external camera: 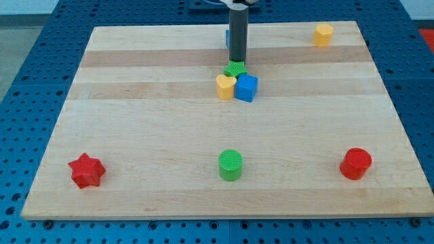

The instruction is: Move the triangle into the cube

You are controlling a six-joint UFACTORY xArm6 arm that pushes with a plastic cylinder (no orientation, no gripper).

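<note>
Blue cube sits just above board centre, w/ a yellow heart-shaped block touching it at its 9 o'clock. A green block presses on both from 12 o'clock, wedged at the top of the pair; shape hard to read since the rod covers part of it, could be the triangle or a star, can't tell for sure. The three form one tight cluster, all in contact.

No claw on this arm (just a straight dark rod), so nothing opens, closes or grips. My tip rests at the green block's 12 o'clock edge, touching or nearly so; it holds nothing.

A sliver of another blue block peeks out at the rod's 9 o'clock side, mostly hidden, shape unclear.

Further out on the wooden board: yellow hexagon-ish block near the 1 o'clock corner; red cylinder at 4 o'clock; green cylinder at 6 o'clock; red star at 8 o'clock. All four well apart from the cluster and each other.
</note>
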